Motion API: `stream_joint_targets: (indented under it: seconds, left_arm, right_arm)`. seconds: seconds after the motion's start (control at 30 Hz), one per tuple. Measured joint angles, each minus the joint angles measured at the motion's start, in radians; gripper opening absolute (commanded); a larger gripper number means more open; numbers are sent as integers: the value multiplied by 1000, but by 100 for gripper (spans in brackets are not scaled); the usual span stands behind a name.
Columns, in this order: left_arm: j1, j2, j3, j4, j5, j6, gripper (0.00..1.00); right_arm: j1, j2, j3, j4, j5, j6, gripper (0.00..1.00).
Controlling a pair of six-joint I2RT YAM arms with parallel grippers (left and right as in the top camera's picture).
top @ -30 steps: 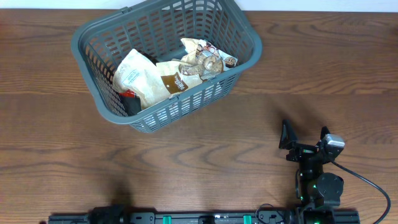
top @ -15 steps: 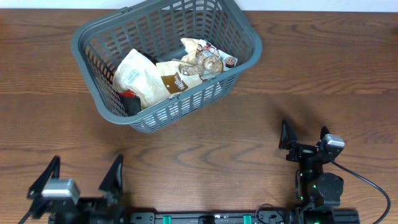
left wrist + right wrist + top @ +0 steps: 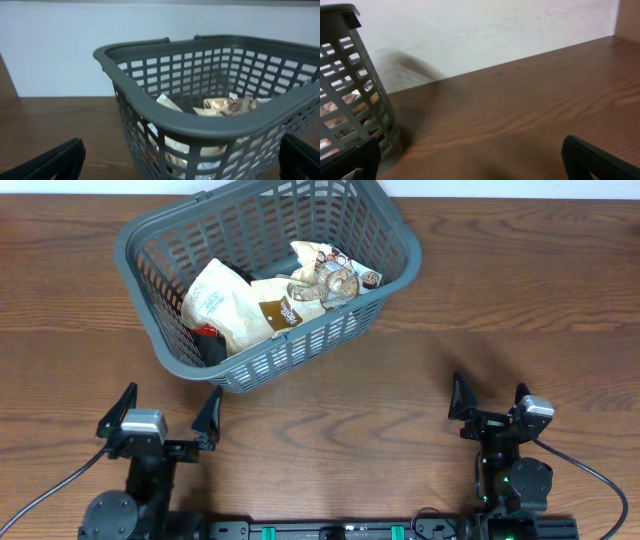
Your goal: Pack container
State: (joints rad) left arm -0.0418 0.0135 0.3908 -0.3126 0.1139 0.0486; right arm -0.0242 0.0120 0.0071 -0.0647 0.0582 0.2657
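The dark grey slotted basket point(image 3: 150, 225) stands at the back left of the wooden table, tilted in plan. Inside lie several snack packets: a pale cream packet point(image 3: 215, 300), a brown-labelled one point(image 3: 285, 310) and a printed one point(image 3: 325, 270). The basket also shows in the left wrist view point(image 3: 210, 125) and at the left edge of the right wrist view point(image 3: 350, 100). My left gripper point(image 3: 165, 420) is open and empty, in front of the basket's near wall. My right gripper point(image 3: 490, 405) is open and empty at the front right, apart from the basket.
A pale wall runs behind the table in both wrist views. Bare wood point(image 3: 400, 380) lies between the two grippers. The arm bases and a black rail point(image 3: 320, 530) sit along the front edge.
My left gripper has come into view from the front edge and moved forward and right toward the basket. The right gripper and the basket have not moved.
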Motion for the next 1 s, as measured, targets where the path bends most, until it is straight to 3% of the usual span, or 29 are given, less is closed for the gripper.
stream_joint_targets:
  seconds: [0.6,1.0]
  left_arm:
    - [-13,-3,-163,10,-47,1,99]
    - [-13,-3,-275,137,-70,3,99]
  right_arm:
    - [0,0,0,0,0,0,99]
    - [0,0,0,0,0,0,99]
